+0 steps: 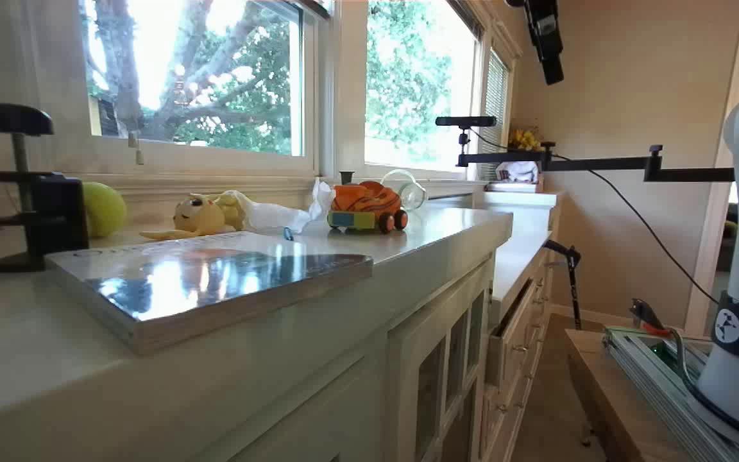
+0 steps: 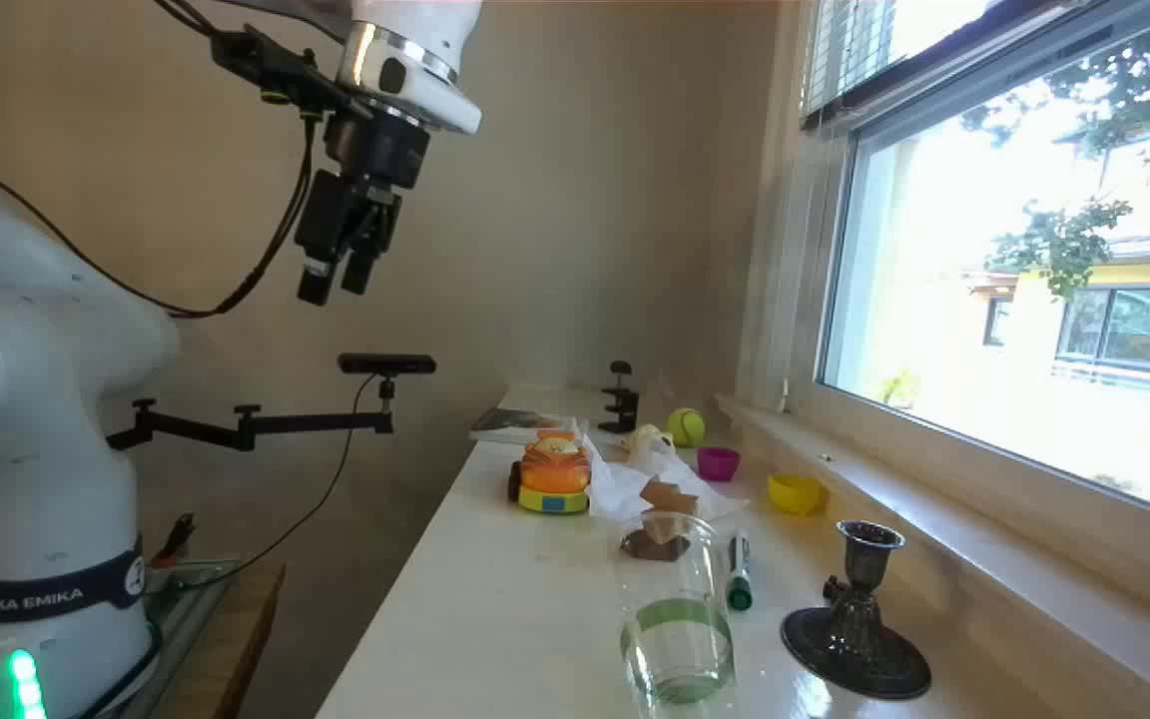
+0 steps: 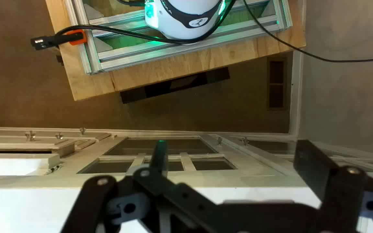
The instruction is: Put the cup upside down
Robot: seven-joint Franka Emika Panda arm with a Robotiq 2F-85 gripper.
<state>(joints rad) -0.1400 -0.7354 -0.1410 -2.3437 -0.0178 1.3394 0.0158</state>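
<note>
A clear glass tumbler (image 2: 675, 649), straight-walled and green-banded, is set on the glossy white counter (image 2: 475, 609) in an exterior view. Just beside the tumbler, on the side toward the window (image 2: 1014, 300), a dark metallic candlestick (image 2: 857, 621) is rested on its round, flared foot, and a slim, green-ended marker (image 2: 740, 574) is laid. Farther along the counter from the tumbler, a small round purple cup (image 2: 718, 464), a smooth yellow cup (image 2: 795, 494), crumpled white sheeting (image 2: 615, 489) and a tiger-striped orange toy car (image 2: 555, 474) are spread. Well above and apart from the tumbler, the black hand (image 2: 336, 285) is held, its blocky fingers (image 3: 317, 170) parted wide and nothing gripped.
</note>
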